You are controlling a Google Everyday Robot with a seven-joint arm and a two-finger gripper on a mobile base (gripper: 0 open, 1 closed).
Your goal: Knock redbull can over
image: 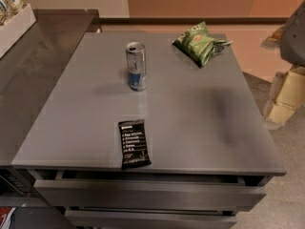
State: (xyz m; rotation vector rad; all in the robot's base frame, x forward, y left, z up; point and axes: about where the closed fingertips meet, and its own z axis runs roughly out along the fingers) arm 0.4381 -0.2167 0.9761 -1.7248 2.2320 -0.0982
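- Worktop (pixel 200 128): grey slab filling most of the frame, its front edge along the bottom.
- Black snack bar (pixel 133 143): lies flat at lower centre, just beside the front edge. A long sweep towards the front could drag it off.
- Gripper (pixel 286 97): pale shape at the right edge, mid-height, off the worktop and well apart from the can. It is released, not clenched.
- Redbull can (pixel 136 67): stands upright at upper centre, long axis vertical, silver top pointing up.
- Likely faults: contact too low would probably slide the can instead of tipping it. Once down, its round body may roll towards an edge.
- Green snack bag (pixel 198 43): upper right, near the far edge. An approach from the right could brush it.
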